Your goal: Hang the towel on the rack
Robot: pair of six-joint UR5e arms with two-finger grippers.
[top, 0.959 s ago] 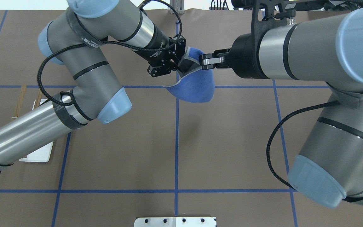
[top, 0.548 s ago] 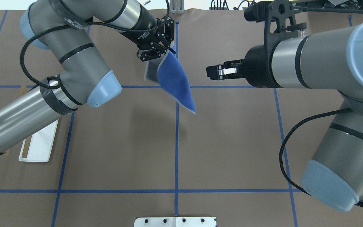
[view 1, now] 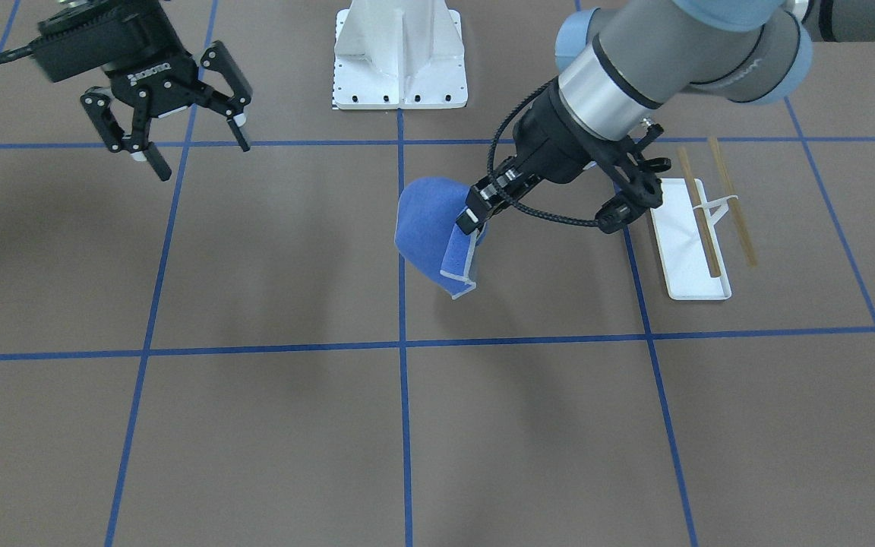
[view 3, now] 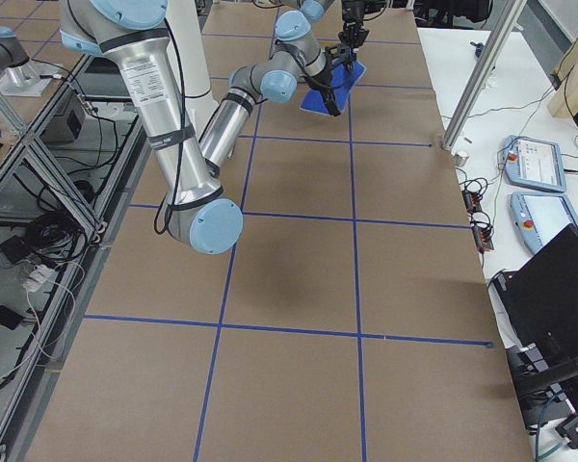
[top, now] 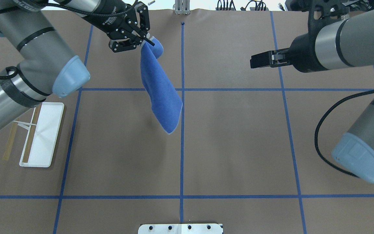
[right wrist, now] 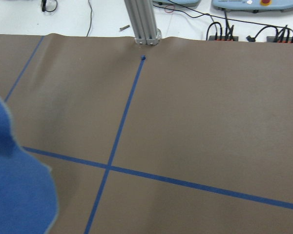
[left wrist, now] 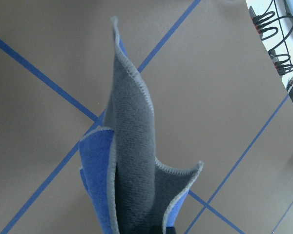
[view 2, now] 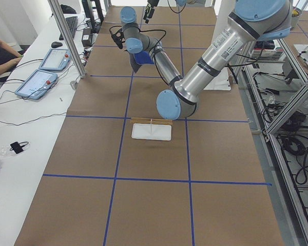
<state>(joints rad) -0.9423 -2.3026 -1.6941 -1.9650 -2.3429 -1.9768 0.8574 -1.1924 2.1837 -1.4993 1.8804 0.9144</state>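
The blue towel (top: 161,94) with its grey reverse hangs in the air from one corner, held by my left gripper (top: 146,40), which is shut on it over the far middle of the table. The front view shows the same grip (view 1: 472,216) and the towel (view 1: 426,228) drooping below it. The left wrist view shows the towel's grey side (left wrist: 132,146) folded lengthwise. My right gripper (view 1: 202,158) is open and empty, well to the right of the towel (right wrist: 14,195). The rack (top: 42,136), a white base with two tan rods (view 1: 699,220), stands at the table's left side.
The large white bolted pedestal (view 1: 399,53) sits at the robot's edge of the table, in the middle. Blue tape lines cross the brown table cover. An aluminium post (right wrist: 141,22) stands at the far edge. Operators' tablets (view 2: 41,82) lie beside the table.
My right gripper let go of the towel, opened and drew back to the right. My left arm carried the towel leftward and away, so it hangs from that gripper alone.
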